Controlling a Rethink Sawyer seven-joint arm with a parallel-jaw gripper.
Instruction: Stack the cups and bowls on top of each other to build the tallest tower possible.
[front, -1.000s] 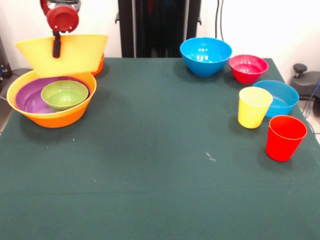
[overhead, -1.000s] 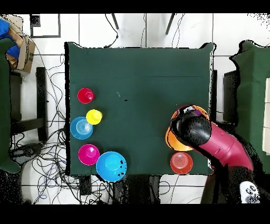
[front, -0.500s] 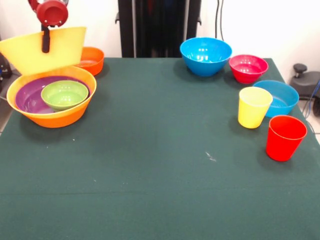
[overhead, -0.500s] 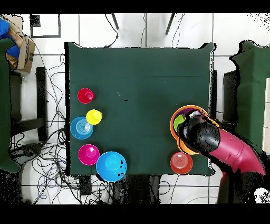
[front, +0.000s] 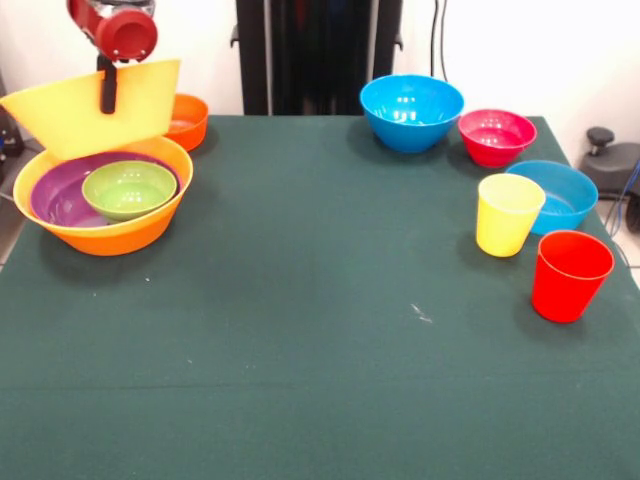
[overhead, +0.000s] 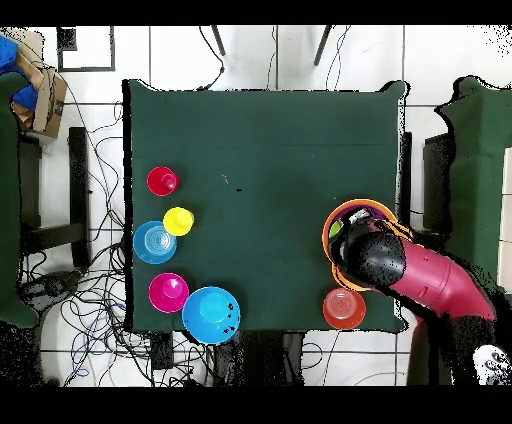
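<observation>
Carrying second large yellow bowl (front: 90, 115), gripper (front: 106, 92) clamps its rim, upper left of frame. Bowl shifted slightly right since half-second ago, tilted above tower (front: 100, 195). Release likely next; tower grows.

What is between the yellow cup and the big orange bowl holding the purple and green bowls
Nothing: in the front view, bare green table runs from the yellow cup to the orange bowl.

Bright, even light; soft shadows, glare on bowls (front: 411, 112).
</observation>
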